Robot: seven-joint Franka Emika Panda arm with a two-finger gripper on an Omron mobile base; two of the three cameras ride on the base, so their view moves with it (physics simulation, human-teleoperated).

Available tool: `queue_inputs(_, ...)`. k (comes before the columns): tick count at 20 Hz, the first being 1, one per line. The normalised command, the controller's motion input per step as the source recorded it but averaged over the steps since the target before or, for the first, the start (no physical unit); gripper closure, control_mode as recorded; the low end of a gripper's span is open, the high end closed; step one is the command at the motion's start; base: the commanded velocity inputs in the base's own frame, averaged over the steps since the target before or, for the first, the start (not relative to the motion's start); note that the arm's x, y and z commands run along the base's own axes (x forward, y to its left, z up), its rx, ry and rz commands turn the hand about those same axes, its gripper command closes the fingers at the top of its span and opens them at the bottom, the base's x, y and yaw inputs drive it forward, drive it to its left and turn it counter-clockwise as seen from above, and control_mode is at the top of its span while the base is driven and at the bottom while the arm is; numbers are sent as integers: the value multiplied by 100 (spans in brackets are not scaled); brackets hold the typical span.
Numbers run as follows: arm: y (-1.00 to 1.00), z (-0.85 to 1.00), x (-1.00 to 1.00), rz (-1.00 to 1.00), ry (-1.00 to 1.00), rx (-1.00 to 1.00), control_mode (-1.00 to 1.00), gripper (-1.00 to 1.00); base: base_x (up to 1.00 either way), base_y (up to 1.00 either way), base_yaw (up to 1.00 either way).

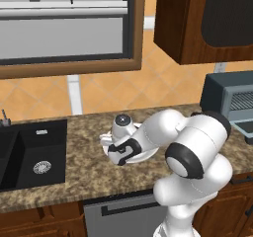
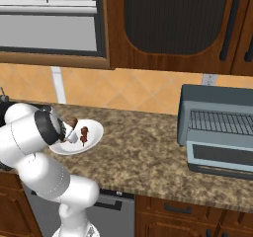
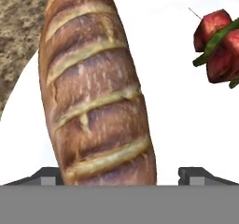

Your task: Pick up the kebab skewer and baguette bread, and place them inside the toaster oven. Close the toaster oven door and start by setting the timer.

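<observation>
The baguette bread (image 3: 93, 92), brown with pale slashes, lies on a white plate (image 3: 177, 125). My gripper (image 3: 121, 174) hangs right over it, open, one fingertip on each side of the loaf's near end. The right fingertip (image 3: 196, 174) stands clear of the crust. The kebab skewer (image 3: 217, 45), red chunks with green bits, lies on the same plate to the right. From the right base view the gripper (image 2: 69, 135) hides part of the baguette (image 2: 72, 121), beside the skewer (image 2: 84, 135). The toaster oven (image 2: 217, 132) stands far right, its door (image 2: 217, 157) dropped open.
The plate (image 2: 95, 131) sits on a speckled stone counter (image 2: 143, 147). A black sink (image 1: 34, 152) lies to the left. A dark wood cabinet (image 2: 173, 23) hangs above the counter between plate and oven. The oven's wire rack (image 2: 220, 122) is bare.
</observation>
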Motion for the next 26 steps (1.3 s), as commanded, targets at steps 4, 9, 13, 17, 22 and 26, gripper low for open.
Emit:
queue_inputs(4,0,0,0,0,0,0,-100,100,0,0,0)
queue_inputs(9,0,0,0,0,0,0,-100,100,0,0,0)
queue_inputs(13,0,0,0,0,0,0,-100,100,0,0,0)
queue_inputs(17,-7,24,-18,2,1,0,-100,100,0,0,0)
queue_inputs(22,-25,88,-16,1,1,0,-100,100,0,0,0)
queue_inputs(26,-36,100,-42,4,11,0,-100,100,0,0,0)
